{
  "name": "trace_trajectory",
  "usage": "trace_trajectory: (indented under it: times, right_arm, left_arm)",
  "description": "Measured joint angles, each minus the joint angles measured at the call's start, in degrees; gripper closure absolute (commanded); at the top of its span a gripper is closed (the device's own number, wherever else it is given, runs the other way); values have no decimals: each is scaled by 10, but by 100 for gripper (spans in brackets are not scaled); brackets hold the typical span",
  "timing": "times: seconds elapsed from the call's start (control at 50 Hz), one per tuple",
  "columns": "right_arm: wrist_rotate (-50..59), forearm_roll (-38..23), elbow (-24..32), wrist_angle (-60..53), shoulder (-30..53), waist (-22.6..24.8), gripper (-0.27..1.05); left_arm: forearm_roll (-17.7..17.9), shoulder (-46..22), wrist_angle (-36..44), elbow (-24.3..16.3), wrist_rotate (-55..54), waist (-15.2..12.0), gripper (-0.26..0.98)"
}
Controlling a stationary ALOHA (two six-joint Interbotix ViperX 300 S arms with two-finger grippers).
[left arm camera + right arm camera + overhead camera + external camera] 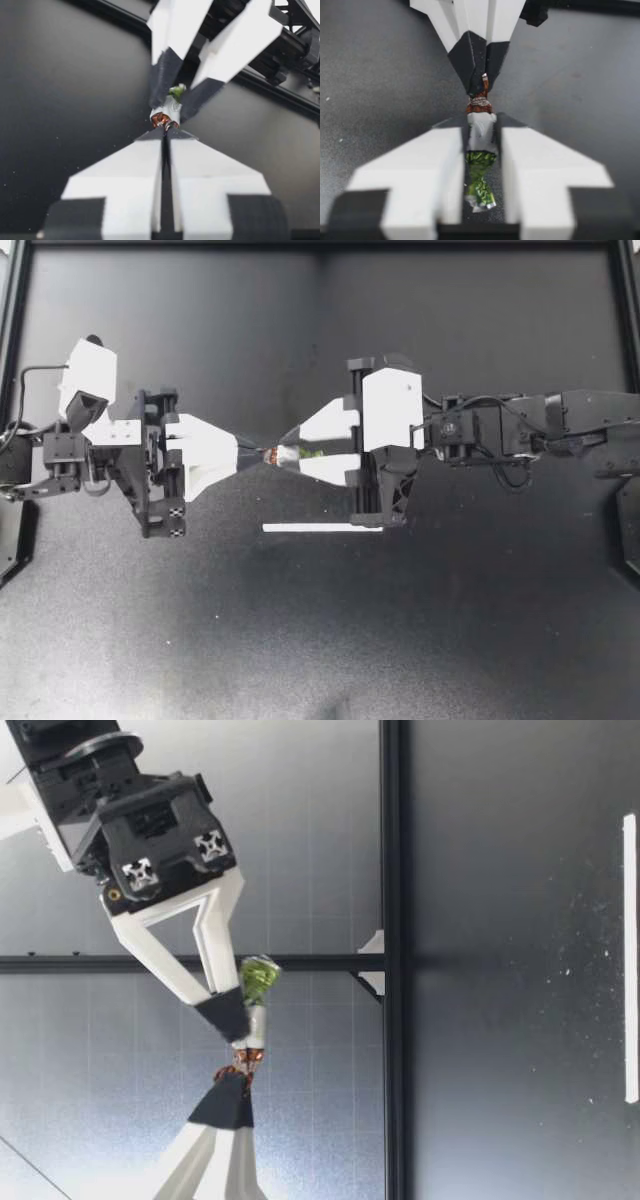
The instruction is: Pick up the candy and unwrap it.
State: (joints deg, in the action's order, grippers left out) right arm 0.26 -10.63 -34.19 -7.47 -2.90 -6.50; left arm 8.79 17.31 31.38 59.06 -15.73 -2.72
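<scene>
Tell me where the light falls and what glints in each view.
Top view: the dark table carries a pale sheen on one side of my left end effector and right end effector. Low view: a bright backdrop behind them. Right wrist view: green foil on the candy glints.

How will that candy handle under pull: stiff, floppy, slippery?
The candy is probably light: it hangs above the table between the left gripper and right gripper alone. Its crinkled green tail looks thin and floppy. The twisted brown end, pinched in narrow jaws, could tear or slip.
</scene>
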Motion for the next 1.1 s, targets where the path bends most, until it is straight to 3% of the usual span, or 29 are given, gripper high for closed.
trace_trajectory:
  times: [0.16,0.44,0.56,0.84,1.1]
  right_arm:
    - [0,0,1,3,0,0,95]
    - [1,0,1,3,-2,-1,96]
    - [2,0,3,2,-2,0,96]
    - [6,-1,4,2,-4,-1,96]
    - [26,2,4,1,-4,-1,96]
  left_arm:
    - [0,0,1,0,8,0,87]
    - [1,8,18,8,51,0,82]
    - [0,11,19,14,69,0,70]
    - [0,11,5,24,87,0,17]
    - [-7,-2,-4,11,115,6,18]
